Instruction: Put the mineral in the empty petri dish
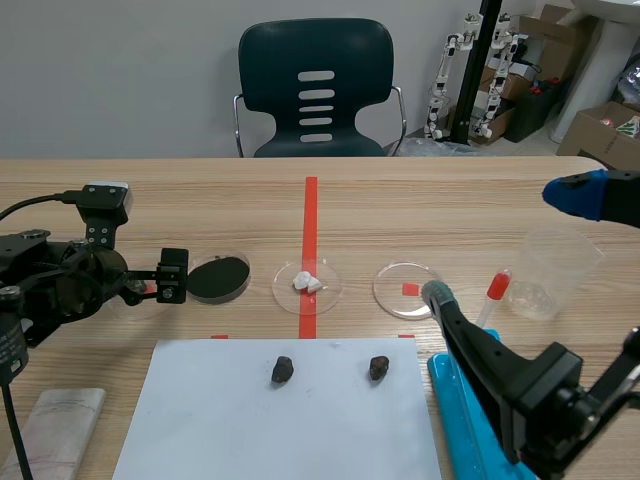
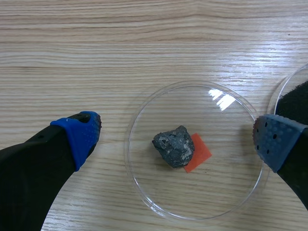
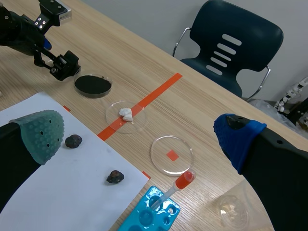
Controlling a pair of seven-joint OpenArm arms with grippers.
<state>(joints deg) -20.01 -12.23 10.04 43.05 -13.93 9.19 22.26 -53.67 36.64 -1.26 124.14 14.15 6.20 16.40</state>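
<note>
A dark grey, lumpy mineral (image 2: 174,147) with glinting facets lies loose at the middle of a clear round petri dish (image 2: 226,178), half covering an orange square (image 2: 201,153) beneath it. That dish lies flat just beside the black-powder dish (image 2: 298,98). A second petri dish (image 1: 392,280), empty, lies well apart from the black-powder dish, on its other side.

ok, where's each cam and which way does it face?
Scene view: between the arms, facing across the table to the chair; both arms show.
Left wrist view: looking down on a petri dish holding a dark mineral; own open fingers flank it.
Right wrist view: raised, looking across at the left gripper; own open fingers at the sides.
Shared: scene and right wrist show the empty dish.
</note>
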